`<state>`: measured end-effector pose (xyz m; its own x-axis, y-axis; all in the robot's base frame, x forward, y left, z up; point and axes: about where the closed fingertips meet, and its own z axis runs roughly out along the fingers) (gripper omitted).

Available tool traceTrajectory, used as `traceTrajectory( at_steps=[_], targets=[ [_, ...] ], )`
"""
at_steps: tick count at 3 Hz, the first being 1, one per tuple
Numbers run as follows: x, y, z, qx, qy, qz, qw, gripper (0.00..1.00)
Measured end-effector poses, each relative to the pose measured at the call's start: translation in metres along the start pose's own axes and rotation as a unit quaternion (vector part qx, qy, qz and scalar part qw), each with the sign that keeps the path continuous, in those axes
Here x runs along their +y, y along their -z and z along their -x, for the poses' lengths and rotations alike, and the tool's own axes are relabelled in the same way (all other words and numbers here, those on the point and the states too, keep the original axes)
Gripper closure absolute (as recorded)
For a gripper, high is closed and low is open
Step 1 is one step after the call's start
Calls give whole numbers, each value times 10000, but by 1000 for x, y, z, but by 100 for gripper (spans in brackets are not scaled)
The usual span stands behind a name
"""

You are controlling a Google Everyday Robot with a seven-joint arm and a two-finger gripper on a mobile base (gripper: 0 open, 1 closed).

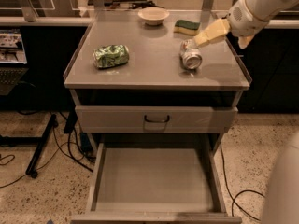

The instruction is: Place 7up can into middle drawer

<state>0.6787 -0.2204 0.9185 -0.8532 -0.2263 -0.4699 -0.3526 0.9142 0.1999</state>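
The 7up can (190, 56) lies on its side on the right part of the cabinet top (149, 64), its shiny end facing the front. My gripper (219, 42) hangs just right of and above the can. It is open and empty, and one cream finger (212, 31) reaches to the can's far end. The middle drawer (154, 181) is pulled out below, with a bare floor and nothing in it.
A crushed green can (110, 56) lies on the left of the top. A white bowl (153, 16) and a yellow-green sponge (187, 27) sit at the back. A closed drawer front with a black handle (156, 119) is above the open drawer. Cables (70, 143) lie on the floor.
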Motion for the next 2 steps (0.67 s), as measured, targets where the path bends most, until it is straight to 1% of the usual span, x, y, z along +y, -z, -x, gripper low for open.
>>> traceTrajectory(
  at_steps=[1,2],
  targets=[
    [20,-19,25,113,-239,539,9982,0],
    [23,-4,44,-175,-206,595,9979,0]
  ],
)
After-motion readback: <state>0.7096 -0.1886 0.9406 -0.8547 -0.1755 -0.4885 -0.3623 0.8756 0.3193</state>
